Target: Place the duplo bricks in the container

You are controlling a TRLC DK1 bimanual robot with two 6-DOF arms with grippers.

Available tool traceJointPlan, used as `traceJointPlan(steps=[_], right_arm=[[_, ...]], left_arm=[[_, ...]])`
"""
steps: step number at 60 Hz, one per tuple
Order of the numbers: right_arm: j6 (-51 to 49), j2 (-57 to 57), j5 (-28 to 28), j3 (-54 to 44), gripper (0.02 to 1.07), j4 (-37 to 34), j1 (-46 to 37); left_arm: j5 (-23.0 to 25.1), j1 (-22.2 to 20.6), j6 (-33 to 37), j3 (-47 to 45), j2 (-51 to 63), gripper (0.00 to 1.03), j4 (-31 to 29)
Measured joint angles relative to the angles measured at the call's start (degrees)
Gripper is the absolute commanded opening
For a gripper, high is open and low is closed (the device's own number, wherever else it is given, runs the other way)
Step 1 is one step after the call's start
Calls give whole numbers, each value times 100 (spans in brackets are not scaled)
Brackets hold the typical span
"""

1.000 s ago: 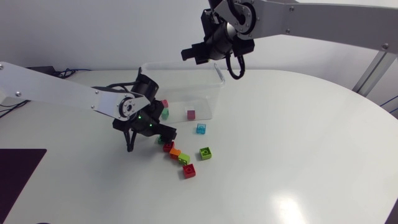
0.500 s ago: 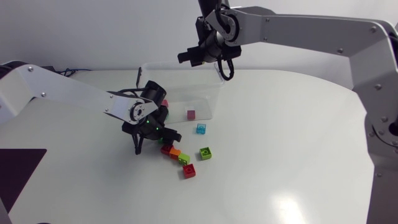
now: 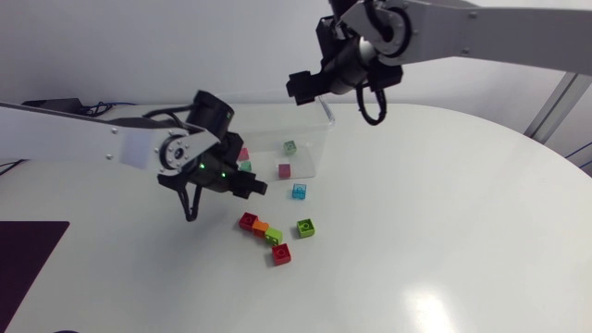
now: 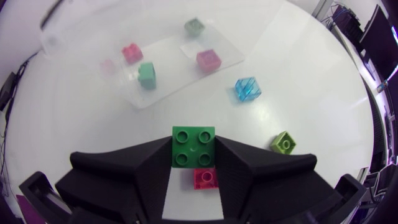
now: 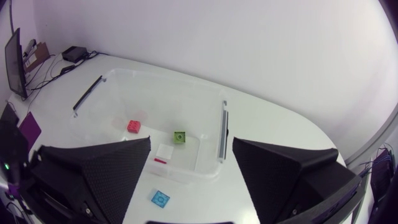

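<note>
My left gripper point(image 3: 253, 188) hangs above the table just in front of the clear plastic container point(image 3: 325, 115), shut on a green duplo brick point(image 4: 194, 146) with its studs up. My right gripper point(image 3: 300, 87) is up over the container's far right corner, open point(image 5: 191, 143), with nothing between its fingers. Inside the container lie a pink brick point(image 3: 243, 154), a teal brick point(image 3: 245, 166), a magenta brick point(image 3: 284, 170) and a pale green brick point(image 3: 289, 146).
On the table in front of the container lie a clear blue brick point(image 3: 299, 191), an olive brick point(image 3: 305, 227), and a row of red point(image 3: 248, 220), orange point(image 3: 261, 227), lime point(image 3: 275, 236) and red point(image 3: 281, 253) bricks. The red brick point(image 4: 206, 178) lies straight under my left gripper.
My left gripper closed on the green brick and lifted it off the table toward the container. My right gripper opened, and a pale green brick now lies in the container.
</note>
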Motion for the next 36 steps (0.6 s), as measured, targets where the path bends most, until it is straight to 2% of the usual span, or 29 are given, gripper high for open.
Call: traceJointPlan(steps=[10, 18, 29, 36], right_arm=[[11, -938, -7, -1058, 101, 142, 0], [197, -1154, -2, -1794, 101, 208, 46], [463, -1147, 138, -2529, 101, 369, 352], [481, -979, 162, -2658, 101, 555, 564]], left_arm=[[0, 28, 136, 76, -1082, 31, -317], [0, 116, 234, 407, -1475, 31, -417], [0, 210, 256, 1078, -1471, 31, -415], [2, 350, 254, 1679, -1053, 31, -299]])
